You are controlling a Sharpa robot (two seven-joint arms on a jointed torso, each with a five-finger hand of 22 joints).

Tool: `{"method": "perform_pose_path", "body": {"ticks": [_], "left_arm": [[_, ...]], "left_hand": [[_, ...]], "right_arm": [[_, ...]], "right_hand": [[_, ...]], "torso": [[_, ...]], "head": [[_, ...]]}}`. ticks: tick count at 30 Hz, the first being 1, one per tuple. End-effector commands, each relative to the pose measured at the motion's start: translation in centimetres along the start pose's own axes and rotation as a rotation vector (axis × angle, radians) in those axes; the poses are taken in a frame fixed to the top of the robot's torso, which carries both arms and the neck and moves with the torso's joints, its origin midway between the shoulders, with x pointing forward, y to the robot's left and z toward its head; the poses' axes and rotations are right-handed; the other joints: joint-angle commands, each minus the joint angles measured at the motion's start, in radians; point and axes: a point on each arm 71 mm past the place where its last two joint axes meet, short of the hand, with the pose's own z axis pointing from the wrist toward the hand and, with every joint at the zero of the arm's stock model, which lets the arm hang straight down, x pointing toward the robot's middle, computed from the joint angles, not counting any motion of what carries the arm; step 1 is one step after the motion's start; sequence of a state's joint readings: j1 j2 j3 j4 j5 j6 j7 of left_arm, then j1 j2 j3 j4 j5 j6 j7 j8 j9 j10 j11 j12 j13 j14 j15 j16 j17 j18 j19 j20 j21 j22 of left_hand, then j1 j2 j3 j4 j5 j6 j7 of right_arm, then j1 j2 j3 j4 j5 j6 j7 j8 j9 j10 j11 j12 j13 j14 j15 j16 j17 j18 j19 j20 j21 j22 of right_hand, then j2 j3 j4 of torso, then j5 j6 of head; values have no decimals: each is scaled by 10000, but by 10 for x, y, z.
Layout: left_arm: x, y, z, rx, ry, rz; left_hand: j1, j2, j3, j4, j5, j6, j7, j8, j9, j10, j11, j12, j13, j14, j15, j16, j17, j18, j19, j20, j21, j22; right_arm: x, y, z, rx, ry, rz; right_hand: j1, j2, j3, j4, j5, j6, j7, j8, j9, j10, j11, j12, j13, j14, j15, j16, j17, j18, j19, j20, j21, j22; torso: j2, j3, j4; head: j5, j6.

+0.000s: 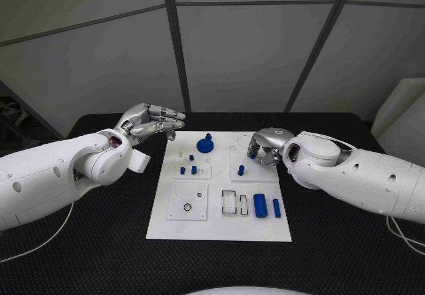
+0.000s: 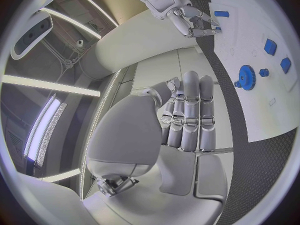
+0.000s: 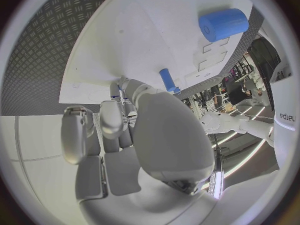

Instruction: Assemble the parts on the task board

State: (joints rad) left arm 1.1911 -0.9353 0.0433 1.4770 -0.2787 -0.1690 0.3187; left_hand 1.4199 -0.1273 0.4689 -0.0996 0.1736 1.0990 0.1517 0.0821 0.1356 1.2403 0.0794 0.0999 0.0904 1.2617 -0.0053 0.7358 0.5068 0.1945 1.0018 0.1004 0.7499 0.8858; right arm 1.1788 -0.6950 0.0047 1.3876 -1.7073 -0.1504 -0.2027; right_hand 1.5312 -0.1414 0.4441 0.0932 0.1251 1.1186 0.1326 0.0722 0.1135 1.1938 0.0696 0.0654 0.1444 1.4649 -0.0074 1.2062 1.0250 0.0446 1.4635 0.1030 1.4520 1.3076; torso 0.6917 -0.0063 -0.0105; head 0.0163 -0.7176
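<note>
The task board [image 1: 222, 221], a flat white plate, was seen lying in the middle of the black textured table [image 1: 80, 258], with bare table left all round its edges. The left hand [image 1: 152, 123] was held raised beyond the board's eleven o'clock corner, off the plate, its silver fingers [image 2: 190, 115] curled in side by side with nothing seen in them. The right hand [image 1: 266, 147] was lowered over the board's one o'clock part, fingers [image 3: 115, 117] bent down to the white surface; a small blue piece was glimpsed at the fingertips, but whether it was gripped could not be told. A blue toothed gear [image 1: 206, 145] was set near twelve o'clock on the board. A thick smooth blue cylinder [image 1: 260, 205] and a slimmer blue pin [image 1: 276, 208] were laid side by side at four o'clock. A short blue peg [image 1: 241, 169] was stood upright just beside the right hand.
</note>
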Motion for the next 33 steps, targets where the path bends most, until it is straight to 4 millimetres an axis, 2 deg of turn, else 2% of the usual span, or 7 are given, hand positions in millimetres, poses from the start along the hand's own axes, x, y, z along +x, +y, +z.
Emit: {"method": "perform_pose_path", "body": {"ticks": [1,17,33], "left_arm": [[3,0,1,-86,294,-199],[2,1,1,-246,334,-207],[-3,3,-1,-353,173,-150]], "left_hand": [[-8,81,15,-71,96,19,25,-51,6,-40,32,17,12,29,13,-52,-15,-115,-77,-11,15,22],[-34,57,-19,-98,87,-21,41,-90,-4,-81,48,1,13,36,23,-105,-35,-119,-90,-6,14,37],[-36,68,-21,-114,76,-50,52,-113,-11,-106,58,-9,14,35,29,-141,-48,-119,-100,-2,9,43]], "right_arm": [[5,0,0,191,398,-364],[-1,3,0,234,-781,-405],[-15,9,-22,-310,-2045,-4]], "right_hand": [[-118,29,104,-39,55,103,-14,14,-14,75,17,-21,-29,142,-67,-10,-15,-116,376,-82,50,1530],[-619,229,355,-261,29,445,-126,76,70,428,-104,14,-118,128,-178,-19,-190,-222,605,-178,428,1905],[-669,204,425,-461,130,509,-143,67,95,504,-131,-5,-141,138,-205,24,-185,-272,712,-215,602,2073]], "torso": [[-9,1,0],[-13,1,-5],[-25,-1,-4]], "head": [[-23,-17],[-48,-25],[-40,50]]}}
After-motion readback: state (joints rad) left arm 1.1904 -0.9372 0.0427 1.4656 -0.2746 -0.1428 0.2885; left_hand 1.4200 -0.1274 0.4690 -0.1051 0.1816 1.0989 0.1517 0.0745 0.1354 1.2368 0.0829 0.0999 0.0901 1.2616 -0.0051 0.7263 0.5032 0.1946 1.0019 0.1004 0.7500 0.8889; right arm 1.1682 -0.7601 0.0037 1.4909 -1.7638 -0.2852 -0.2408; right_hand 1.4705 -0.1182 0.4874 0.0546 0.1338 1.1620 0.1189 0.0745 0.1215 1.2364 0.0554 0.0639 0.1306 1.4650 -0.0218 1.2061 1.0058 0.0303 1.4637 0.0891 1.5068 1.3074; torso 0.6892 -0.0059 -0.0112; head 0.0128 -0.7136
